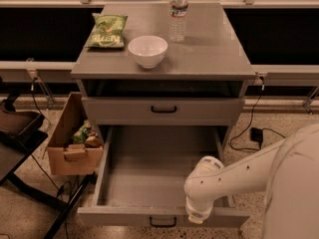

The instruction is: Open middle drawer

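While wide grey middle drawer (149,176) sits well out, hand (197,216) hangs over front edge, right of small black bar handle (163,222); grip closed; pull straight, avoid skew.

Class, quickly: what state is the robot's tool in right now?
The tool: closed; it hangs at the end of the white arm, over the front edge of the pulled-out wide grey drawer.
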{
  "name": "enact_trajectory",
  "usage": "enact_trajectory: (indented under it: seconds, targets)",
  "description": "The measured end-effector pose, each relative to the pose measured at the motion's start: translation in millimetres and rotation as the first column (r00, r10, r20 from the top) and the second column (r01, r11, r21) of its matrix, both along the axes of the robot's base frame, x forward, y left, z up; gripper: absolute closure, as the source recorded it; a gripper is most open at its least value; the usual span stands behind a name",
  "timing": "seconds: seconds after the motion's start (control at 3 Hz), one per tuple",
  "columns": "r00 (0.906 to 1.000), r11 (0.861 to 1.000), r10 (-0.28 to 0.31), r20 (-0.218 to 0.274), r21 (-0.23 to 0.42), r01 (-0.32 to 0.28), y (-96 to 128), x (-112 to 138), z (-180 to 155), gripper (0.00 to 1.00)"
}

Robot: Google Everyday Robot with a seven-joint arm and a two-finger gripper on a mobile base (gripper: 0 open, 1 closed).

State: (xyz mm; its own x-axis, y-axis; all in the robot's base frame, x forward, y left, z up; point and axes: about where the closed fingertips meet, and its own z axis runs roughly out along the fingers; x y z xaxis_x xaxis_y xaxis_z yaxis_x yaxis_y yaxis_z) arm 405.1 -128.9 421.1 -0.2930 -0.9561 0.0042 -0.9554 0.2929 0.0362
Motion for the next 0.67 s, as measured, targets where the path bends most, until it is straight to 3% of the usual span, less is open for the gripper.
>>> enact_trajectory:
  seconds: [0.67]
  targets:
    - [0.9997, 1.0, -0.023, -0.006, -0.008, 0.023, -1.0, -13.8, 1.9, 0.97]
